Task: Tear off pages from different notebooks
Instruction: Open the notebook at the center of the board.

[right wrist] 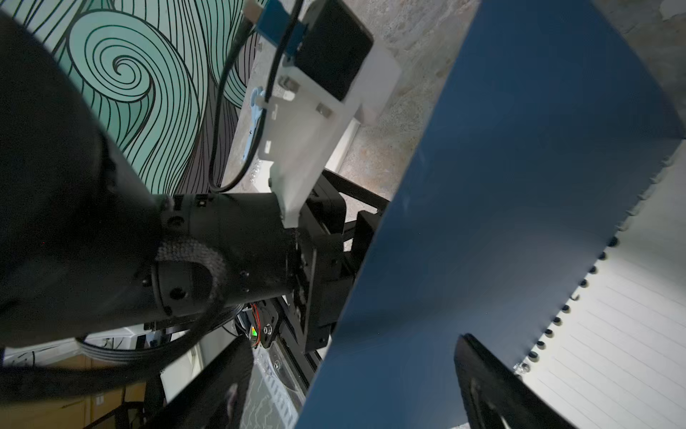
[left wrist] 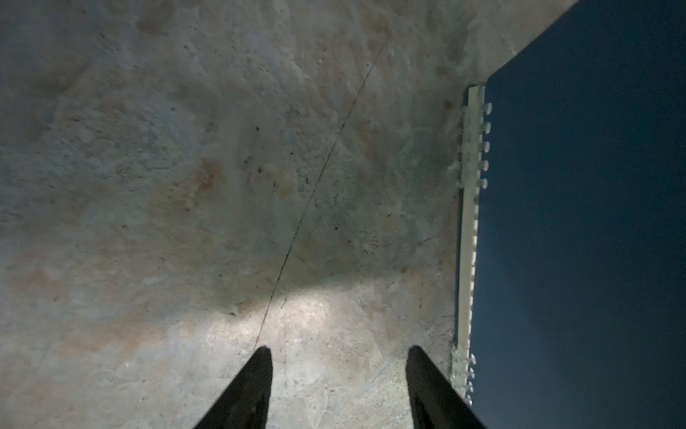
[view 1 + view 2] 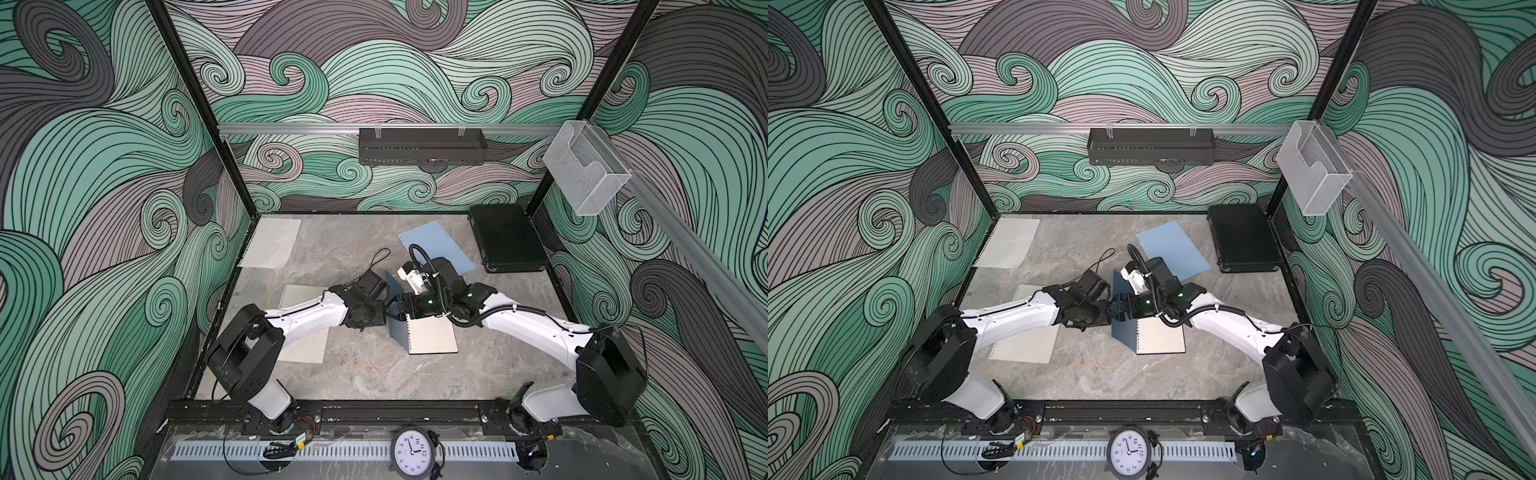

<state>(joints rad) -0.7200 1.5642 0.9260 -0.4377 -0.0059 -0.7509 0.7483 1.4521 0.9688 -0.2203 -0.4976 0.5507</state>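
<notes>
- Both top views looked steeply down from high above the front edge, over the clock (image 3: 413,451), facing the back wall (image 3: 374,62). Each took in the whole bench (image 3: 365,374), the left arm (image 3: 307,311) and the right arm (image 3: 528,324), with the scene slightly offset sideways between them.
- The left wrist camera sat very near the bench, looking along the left end effector (image 2: 339,349) at bare stone, with the navy notebook (image 2: 575,223) beside it.
- The right wrist camera, higher up, faced past the right end effector (image 1: 354,338), across that notebook's raised cover toward the left arm.
- Both wrist views shared the navy notebook, which was also in both top views.
</notes>
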